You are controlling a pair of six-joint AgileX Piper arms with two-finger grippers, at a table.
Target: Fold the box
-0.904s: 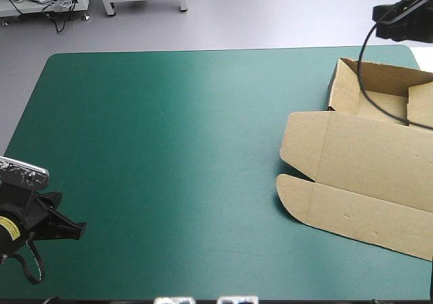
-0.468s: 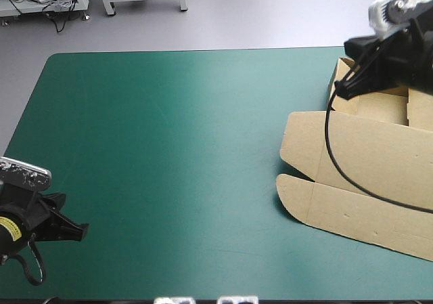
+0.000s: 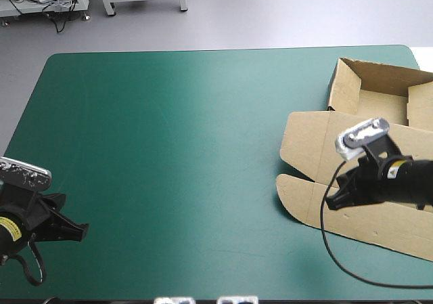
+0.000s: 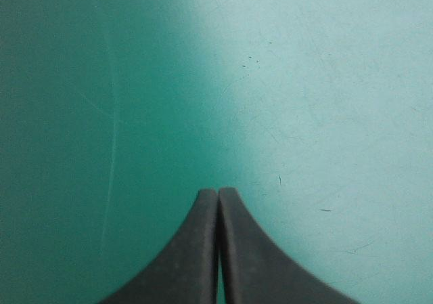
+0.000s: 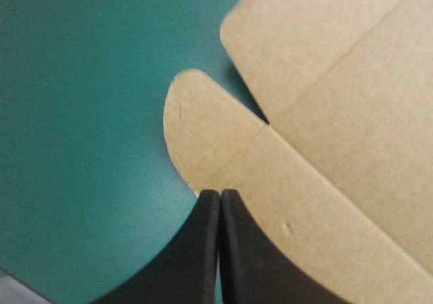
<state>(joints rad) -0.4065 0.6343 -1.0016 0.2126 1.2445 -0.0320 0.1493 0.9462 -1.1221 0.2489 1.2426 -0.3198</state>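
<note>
Both are pressed together, empty: the right gripper (image 3: 332, 202) has swung down from high above the box's far end to the box's (image 3: 369, 152) rounded flap (image 3: 292, 194) (possibly touching), poised to fold; the left gripper (image 3: 80, 231) waits.

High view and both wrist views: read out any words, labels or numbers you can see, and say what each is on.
No text can be read anywhere.
Left wrist sticker, yellow: print too small to read.
Right wrist sticker, yellow: too small and blurred to read.
Box: plain brown board, no print showing.
Teal-green cover: no writing.
</note>
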